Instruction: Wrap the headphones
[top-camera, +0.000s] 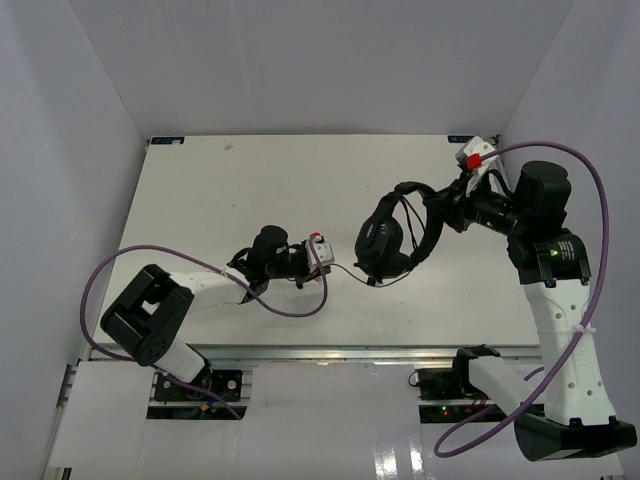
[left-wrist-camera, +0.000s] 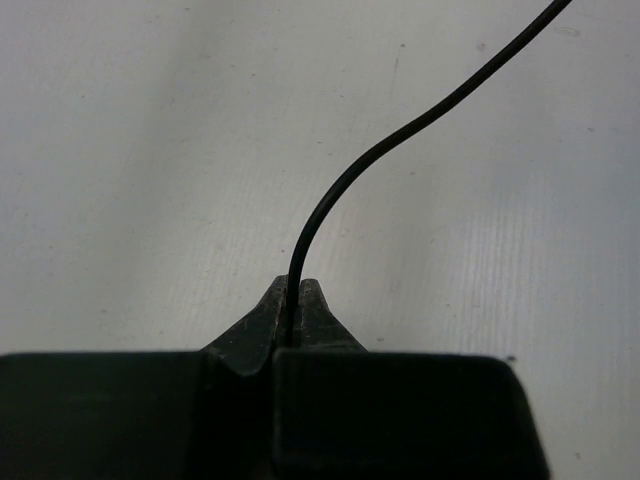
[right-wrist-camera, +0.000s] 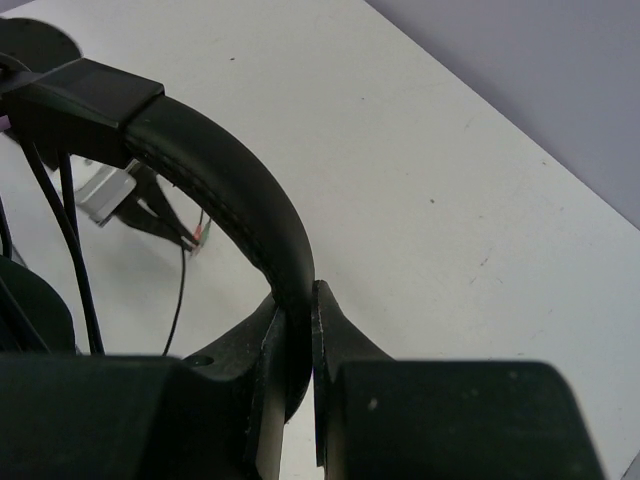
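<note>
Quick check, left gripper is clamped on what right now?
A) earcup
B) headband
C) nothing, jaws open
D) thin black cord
D: in the left wrist view the left gripper is shut on the cord, which runs up out from between its jaws. The headband is in the right gripper instead.
</note>
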